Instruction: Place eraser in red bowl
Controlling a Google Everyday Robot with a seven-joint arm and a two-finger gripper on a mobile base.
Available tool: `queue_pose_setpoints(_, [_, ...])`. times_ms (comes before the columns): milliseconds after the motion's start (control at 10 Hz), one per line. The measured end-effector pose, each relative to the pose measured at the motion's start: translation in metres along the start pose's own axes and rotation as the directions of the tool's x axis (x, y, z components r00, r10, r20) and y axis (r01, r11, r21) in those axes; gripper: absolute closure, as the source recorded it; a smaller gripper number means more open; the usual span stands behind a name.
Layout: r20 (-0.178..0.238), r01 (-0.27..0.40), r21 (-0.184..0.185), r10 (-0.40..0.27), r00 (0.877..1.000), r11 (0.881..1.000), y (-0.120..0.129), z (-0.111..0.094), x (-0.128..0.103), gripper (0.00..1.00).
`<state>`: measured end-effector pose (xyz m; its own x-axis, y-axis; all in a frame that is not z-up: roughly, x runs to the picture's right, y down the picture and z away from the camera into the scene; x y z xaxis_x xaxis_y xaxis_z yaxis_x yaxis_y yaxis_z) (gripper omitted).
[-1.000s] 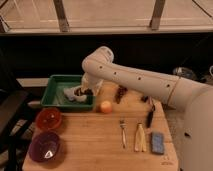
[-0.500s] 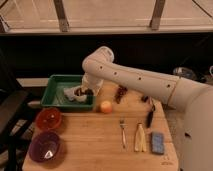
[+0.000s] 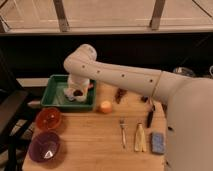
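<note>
My gripper is high above the green tray at the table's back left, at the end of the white arm that comes in from the right. A small dark shape shows at the gripper's tip, but I cannot tell whether it is the eraser. The red bowl sits on the table just in front of the tray's left end, and I see nothing in it.
A purple bowl stands in front of the red one. An orange ball lies right of the tray. A fork, a yellowish item, a blue-grey pad, a black stick and a dark red item lie to the right.
</note>
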<state>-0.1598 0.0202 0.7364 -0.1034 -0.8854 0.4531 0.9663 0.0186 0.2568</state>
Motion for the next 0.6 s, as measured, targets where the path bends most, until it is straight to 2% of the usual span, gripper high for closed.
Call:
queue_pose_setpoints(100, [0.015, 0.088, 0.017, -0.088, 0.996, 0.996, -0.029, 0.004, -0.006, 1.00])
queue_pose_setpoints(300, [0.046, 0.189, 0.054, -0.192, 0.980, 0.980, -0.063, 0.011, -0.021, 1.00])
queue_pose_setpoints(500, [0.107, 0.288, 0.116, -0.300, 0.948, 0.951, -0.095, 0.025, -0.055, 1.00])
queue_pose_setpoints(600, [0.126, 0.306, 0.135, -0.323, 0.938, 0.942, -0.100, 0.030, -0.066, 0.97])
